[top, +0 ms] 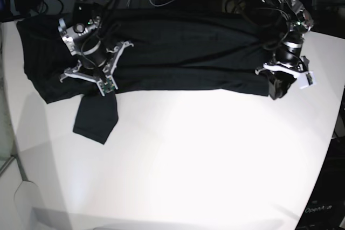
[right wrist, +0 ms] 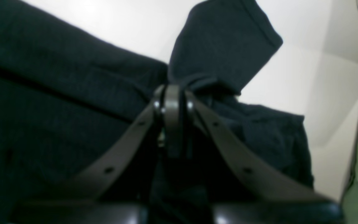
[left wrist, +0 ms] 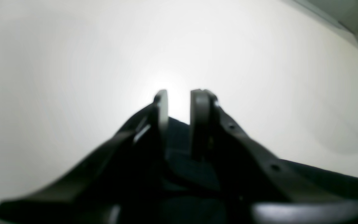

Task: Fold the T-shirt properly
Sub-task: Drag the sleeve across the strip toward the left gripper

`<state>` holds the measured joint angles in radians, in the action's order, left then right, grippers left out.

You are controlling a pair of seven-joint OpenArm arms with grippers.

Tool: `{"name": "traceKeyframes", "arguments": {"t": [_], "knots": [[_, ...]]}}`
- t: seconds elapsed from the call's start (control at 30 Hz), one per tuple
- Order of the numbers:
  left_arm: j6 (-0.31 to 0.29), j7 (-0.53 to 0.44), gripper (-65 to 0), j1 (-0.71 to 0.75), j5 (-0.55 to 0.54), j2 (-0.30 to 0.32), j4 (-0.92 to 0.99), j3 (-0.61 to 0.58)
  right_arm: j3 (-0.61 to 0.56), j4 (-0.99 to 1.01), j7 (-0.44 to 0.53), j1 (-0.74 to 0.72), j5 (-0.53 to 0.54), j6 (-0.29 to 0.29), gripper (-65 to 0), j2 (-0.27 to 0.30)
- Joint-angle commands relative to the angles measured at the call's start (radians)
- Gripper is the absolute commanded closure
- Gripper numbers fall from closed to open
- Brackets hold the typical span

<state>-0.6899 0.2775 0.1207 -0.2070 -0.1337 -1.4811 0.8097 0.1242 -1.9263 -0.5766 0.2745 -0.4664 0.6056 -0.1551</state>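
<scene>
While the shirt [top: 161, 52] lay along the desk's [top: 205, 154] far edge, long axis left to right, each gripper stood at one end. The right gripper [right wrist: 172, 93] was clamped on cloth beside the hanging sleeve [top: 96, 117]. The left gripper [left wrist: 179, 99], angled down, hovered over the opposite end, jaws part open.
</scene>
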Motion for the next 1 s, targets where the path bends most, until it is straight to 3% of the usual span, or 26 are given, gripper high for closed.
{"name": "traceKeyframes", "arguments": {"t": [0.0, 0.33, 0.5, 0.97], "knots": [[-0.008, -0.028, -12.8, -0.013, -0.019, 0.004, -0.02, 0.0, -0.01, -0.022, 0.02, 0.002, 0.011, -0.005, 0.0, -0.002], [-0.008, -0.028, -12.8, -0.013, -0.013, -0.011, -0.013, -0.008, -0.022, -0.022, 0.022, 0.09, 0.151, -0.005, 0.0, -0.002], [-0.008, -0.028, -12.8, -0.014, -0.013, -0.023, -0.011, -0.01, -0.033, -0.02, 0.02, 0.118, 0.156, -0.005, 0.0, -0.002], [-0.008, -0.028, -12.8, -0.017, -0.01, -0.023, -0.01, -0.028, -0.208, -0.014, 0.016, 0.216, 0.156, -0.005, 0.0, -0.002]]}}
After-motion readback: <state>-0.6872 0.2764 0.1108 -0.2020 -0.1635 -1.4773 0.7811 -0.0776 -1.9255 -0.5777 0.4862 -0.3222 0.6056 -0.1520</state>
